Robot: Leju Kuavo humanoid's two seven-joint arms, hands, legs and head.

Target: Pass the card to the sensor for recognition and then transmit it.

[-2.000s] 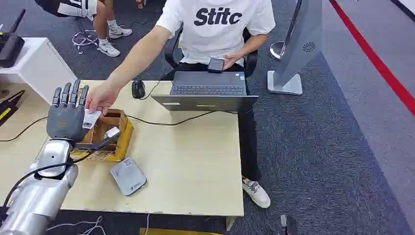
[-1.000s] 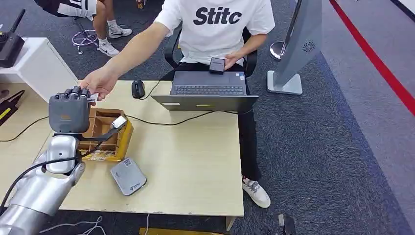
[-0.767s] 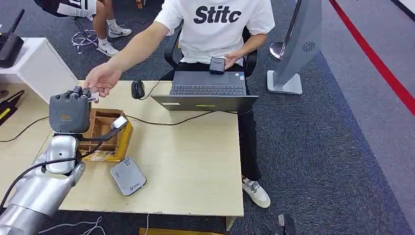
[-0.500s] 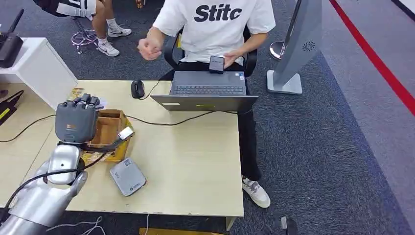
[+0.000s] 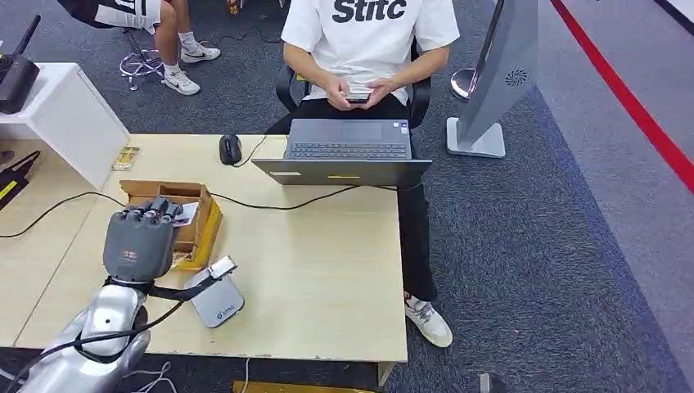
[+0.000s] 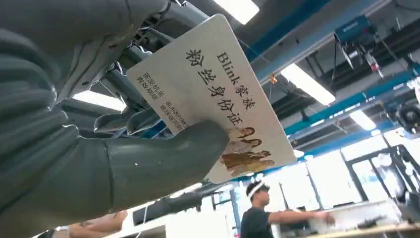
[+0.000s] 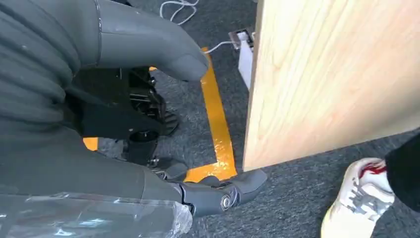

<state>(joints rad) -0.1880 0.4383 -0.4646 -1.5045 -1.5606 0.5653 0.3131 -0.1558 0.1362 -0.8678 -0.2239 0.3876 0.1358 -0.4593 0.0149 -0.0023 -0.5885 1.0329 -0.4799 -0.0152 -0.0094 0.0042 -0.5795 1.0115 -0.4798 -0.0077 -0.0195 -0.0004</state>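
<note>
Gripping card (image 6: 218, 99), left hand (image 5: 141, 241), wrist view shows print

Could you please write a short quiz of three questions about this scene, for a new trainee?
1. True or false: the left hand holds the card.
2. Where is the grey sensor? A) inside the cardboard box B) on the table, beside the box C) on the laptop
3. What is the seated person doing with both hands?

Key: 1 true. 2 B. 3 Holding a phone over the lap.
</note>
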